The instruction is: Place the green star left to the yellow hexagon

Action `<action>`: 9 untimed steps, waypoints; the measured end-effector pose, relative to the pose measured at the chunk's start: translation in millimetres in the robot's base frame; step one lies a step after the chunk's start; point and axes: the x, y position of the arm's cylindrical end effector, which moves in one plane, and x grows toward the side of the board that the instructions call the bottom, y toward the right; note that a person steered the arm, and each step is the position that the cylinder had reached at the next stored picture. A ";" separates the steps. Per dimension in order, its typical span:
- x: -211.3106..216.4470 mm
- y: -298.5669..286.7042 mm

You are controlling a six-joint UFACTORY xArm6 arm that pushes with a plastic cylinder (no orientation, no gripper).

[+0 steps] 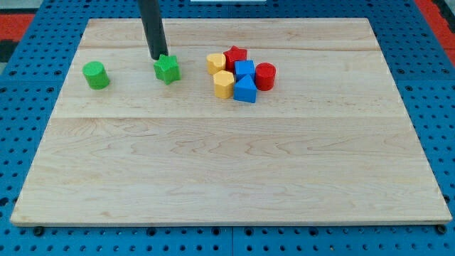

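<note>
The green star lies on the wooden board near the view's top, left of centre. My tip stands just at the star's upper left edge, touching or nearly touching it. Two yellow blocks sit to the star's right: a yellow hexagon and another yellow block above it. The star is about a block's width or more to the left of them.
A green cylinder stands at the view's left. A cluster at the right of the yellow blocks holds a red star, a blue cube, a blue block and a red cylinder.
</note>
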 end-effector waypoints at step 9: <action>75.1 -3.8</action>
